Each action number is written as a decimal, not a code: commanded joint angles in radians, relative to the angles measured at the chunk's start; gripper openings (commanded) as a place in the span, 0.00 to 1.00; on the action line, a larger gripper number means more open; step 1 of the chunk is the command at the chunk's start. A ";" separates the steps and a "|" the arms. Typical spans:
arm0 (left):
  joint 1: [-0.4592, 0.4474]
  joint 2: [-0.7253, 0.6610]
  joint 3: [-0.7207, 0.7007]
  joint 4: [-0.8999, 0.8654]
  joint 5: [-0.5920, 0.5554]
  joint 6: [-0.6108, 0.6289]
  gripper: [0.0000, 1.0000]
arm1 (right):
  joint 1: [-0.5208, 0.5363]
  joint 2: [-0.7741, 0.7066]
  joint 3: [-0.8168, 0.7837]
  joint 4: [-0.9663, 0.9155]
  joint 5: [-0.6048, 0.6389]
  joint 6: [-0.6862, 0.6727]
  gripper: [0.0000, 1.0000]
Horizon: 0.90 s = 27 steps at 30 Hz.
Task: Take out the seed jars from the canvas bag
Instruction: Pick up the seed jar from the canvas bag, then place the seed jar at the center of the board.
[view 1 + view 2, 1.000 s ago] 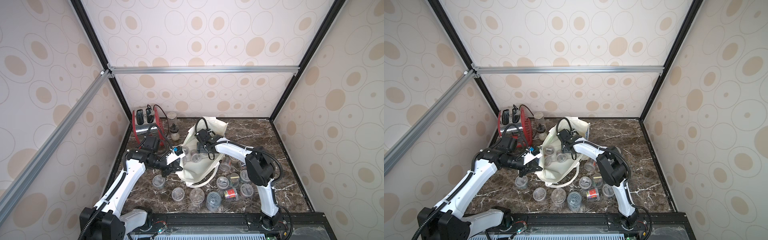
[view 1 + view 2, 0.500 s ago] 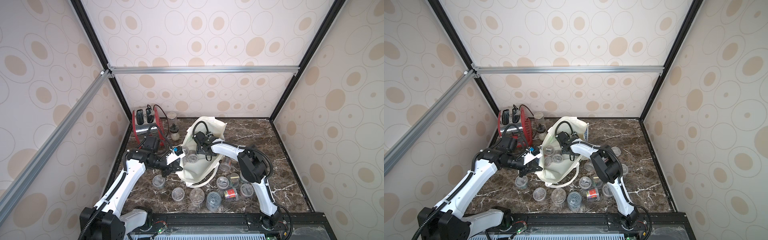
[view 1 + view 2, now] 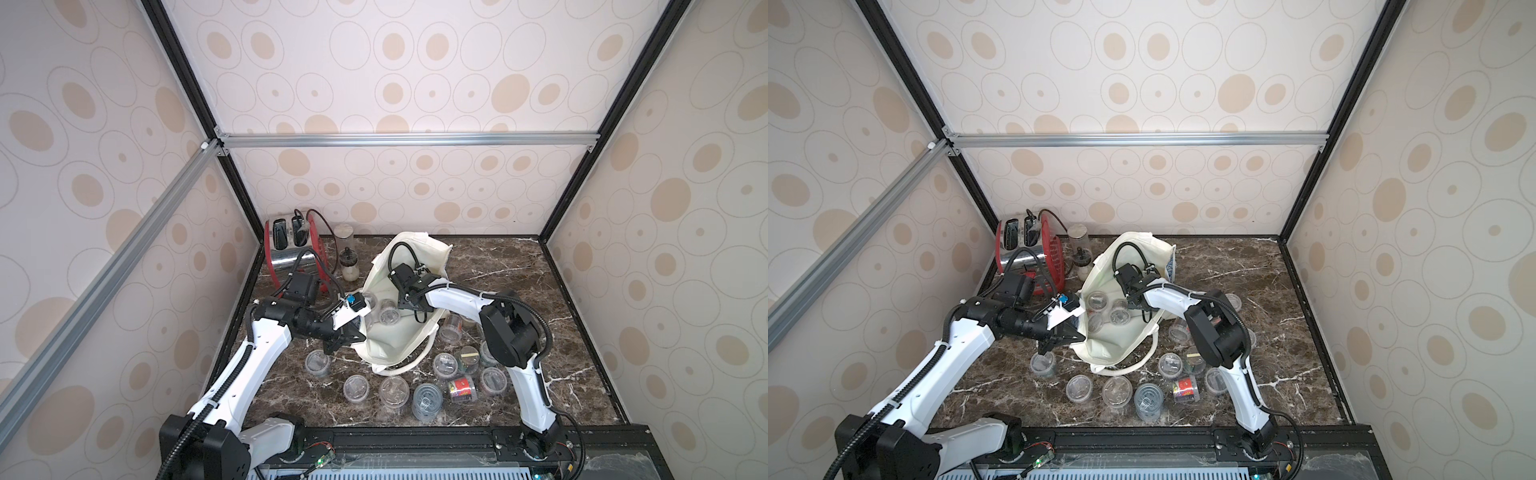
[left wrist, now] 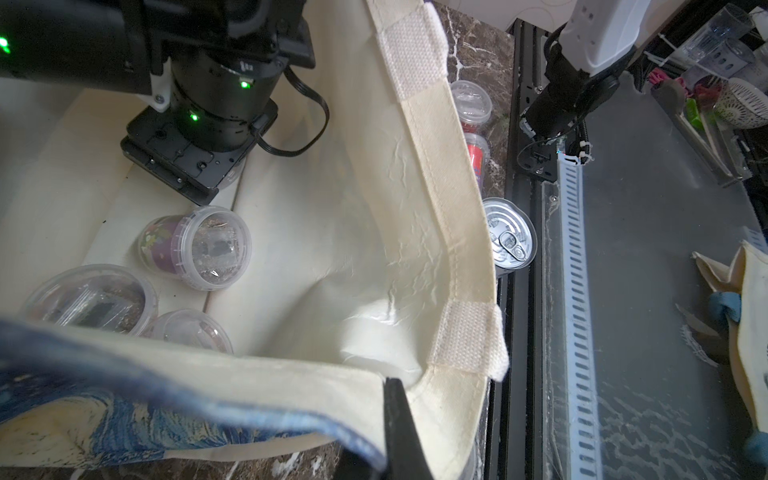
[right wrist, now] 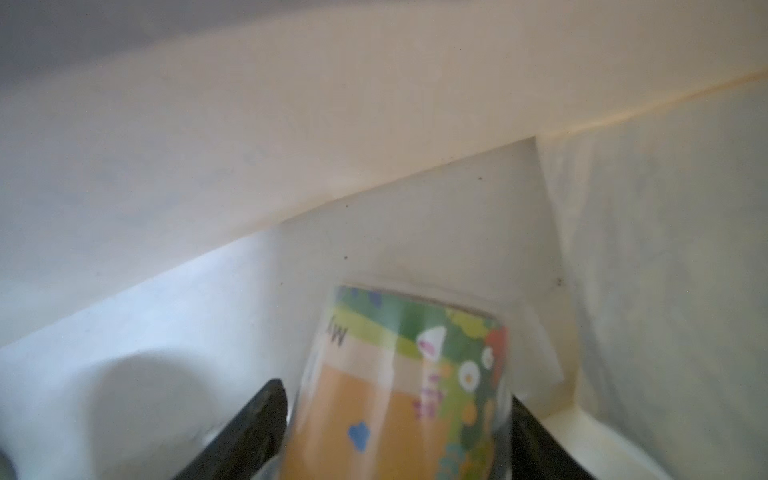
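Marble tabletop (image 3: 498,266): left gripper (image 3: 355,336) pinches canvas bag (image 3: 399,340) rim, right gripper (image 5: 395,390) (inside) clamps seed jar (image 5: 415,357)

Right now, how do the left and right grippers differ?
The left gripper is shut on the bag rim; the right gripper reaches deep inside it. The left pinches fabric; the right's jaws flank a green-labelled jar, grip unclear. Both are at the same bag.

Cream wallpaper (image 3: 415,62) printed with tan ovals inside thin rings covers the back and both side walls. It is framed by black corner posts (image 3: 573,187) and a silver aluminium crossbar (image 3: 407,139) across the rear. The work surface is a dark brown marble tabletop (image 3: 498,266) with white veins, softly and evenly lit, and a black rail (image 3: 415,438) edges its near side.
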 commanded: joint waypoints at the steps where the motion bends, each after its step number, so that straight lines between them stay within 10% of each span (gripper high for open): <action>1: 0.002 -0.013 0.001 -0.012 -0.027 0.001 0.00 | 0.007 -0.121 -0.002 -0.036 -0.057 -0.026 0.74; 27: 0.003 -0.002 0.087 0.090 -0.210 -0.161 0.00 | -0.076 -0.779 -0.022 -0.548 -0.775 -0.011 0.75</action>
